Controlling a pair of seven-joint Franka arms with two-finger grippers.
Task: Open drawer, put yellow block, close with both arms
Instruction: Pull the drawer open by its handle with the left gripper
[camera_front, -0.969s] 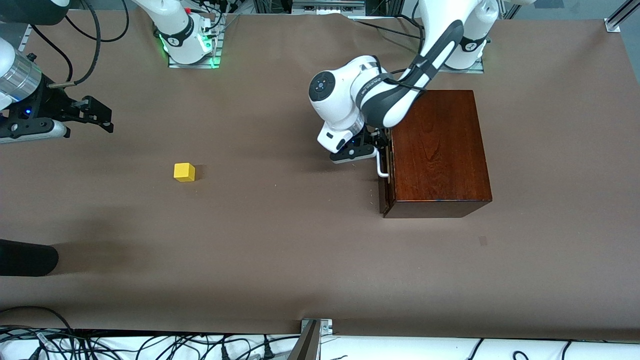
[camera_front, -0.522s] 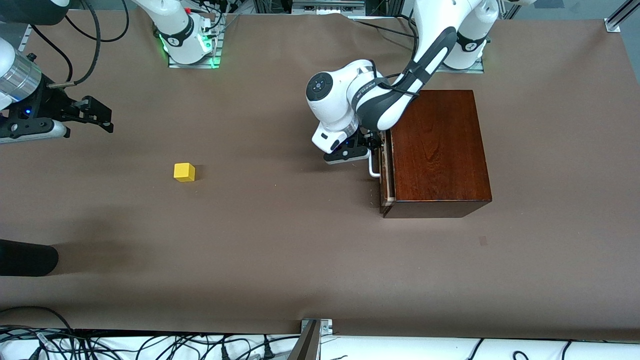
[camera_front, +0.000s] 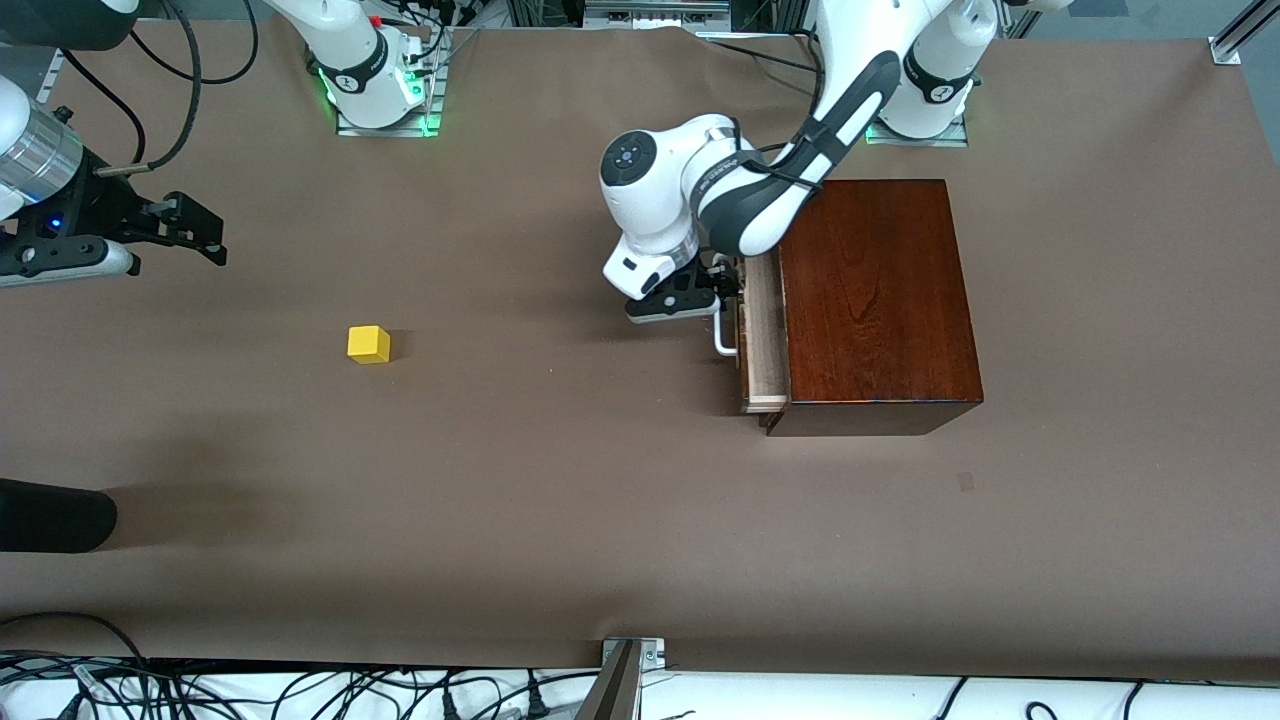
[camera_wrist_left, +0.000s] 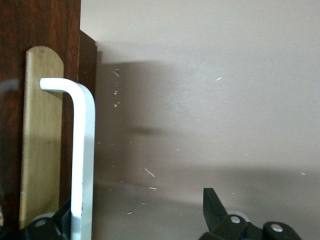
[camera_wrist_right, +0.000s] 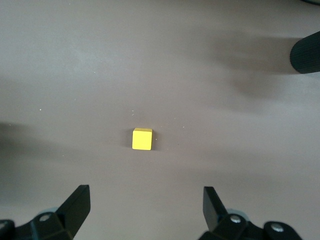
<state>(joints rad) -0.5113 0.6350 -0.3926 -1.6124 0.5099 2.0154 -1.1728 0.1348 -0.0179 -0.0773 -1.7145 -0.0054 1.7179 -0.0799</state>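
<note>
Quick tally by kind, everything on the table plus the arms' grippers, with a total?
Small bright yellow cube block: 1
Glossy dark reddish-brown wooden box with pale-wood drawer and white U-shaped handle: 1
Black two-finger grippers: 2, left gripper, right gripper
Total: 4

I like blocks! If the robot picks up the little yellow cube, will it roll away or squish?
The small bright yellow cube probably won't roll: it sits flat on the brown table with square faces. Its crisp edges suggest it is stiff, not squishy. Being so small, it is likely light and might slide if nudged.
</note>
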